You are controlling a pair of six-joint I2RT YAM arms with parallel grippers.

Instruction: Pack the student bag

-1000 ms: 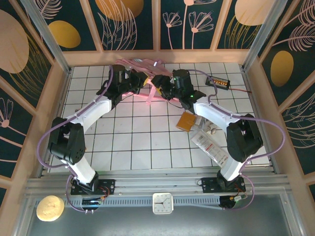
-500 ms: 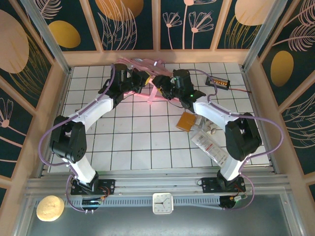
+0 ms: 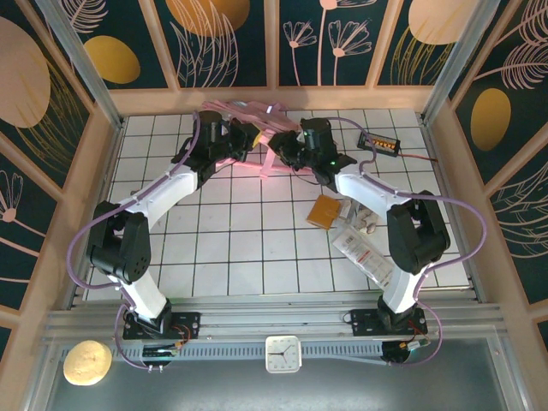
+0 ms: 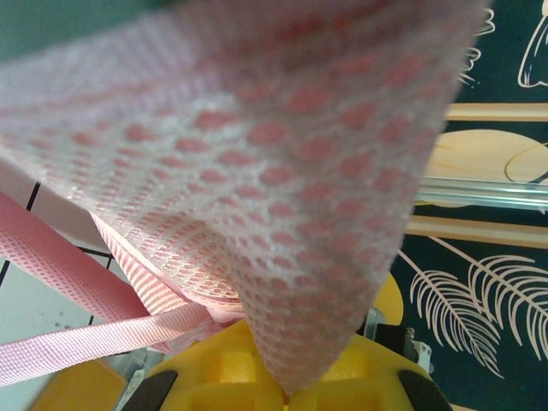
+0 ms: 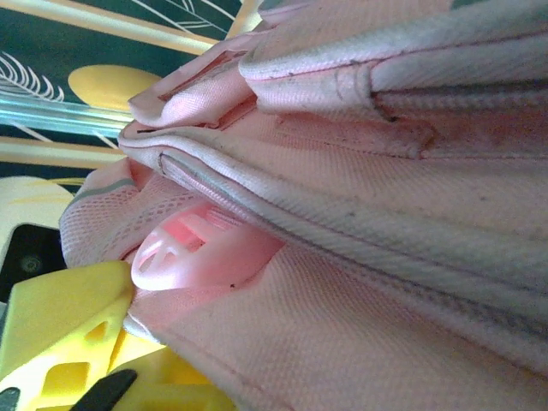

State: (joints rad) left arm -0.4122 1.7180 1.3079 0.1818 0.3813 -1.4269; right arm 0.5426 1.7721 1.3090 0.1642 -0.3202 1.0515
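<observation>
Overhead, the student bag [image 3: 244, 110] lies bunched at the twelve o'clock edge of the tiled table [image 3: 231, 257], with both arms reaching to it: the left claw [image 3: 250, 135] meets it from about eight o'clock and the right claw [image 3: 278, 147] from about four o'clock. A flat brown square [image 3: 325, 210], a clear packet [image 3: 364, 253] and some small bits beside them lie loose on the tiles toward four o'clock, well apart from the bag. Packing therefore looks barely begun; the likely step in hand is getting the bag held and opened, with the loading left to do. From the left wrist, pink mesh [image 4: 257, 154] rises from the left claw [image 4: 287, 385] at six o'clock and spreads up across the frame. The jaws are closed together with that mesh pinched between them, and a pink strap [image 4: 86, 342] trails off toward eight o'clock. From the right wrist, folds and seams of the bag [image 5: 385, 214] run from nine o'clock to three. A pale pink plastic buckle [image 5: 184, 248] sits just beside the right claw [image 5: 111, 351] at seven o'clock. Fabric touches its yellow finger [image 5: 68, 317], but whether those jaws have closed on anything cannot be told.
</observation>
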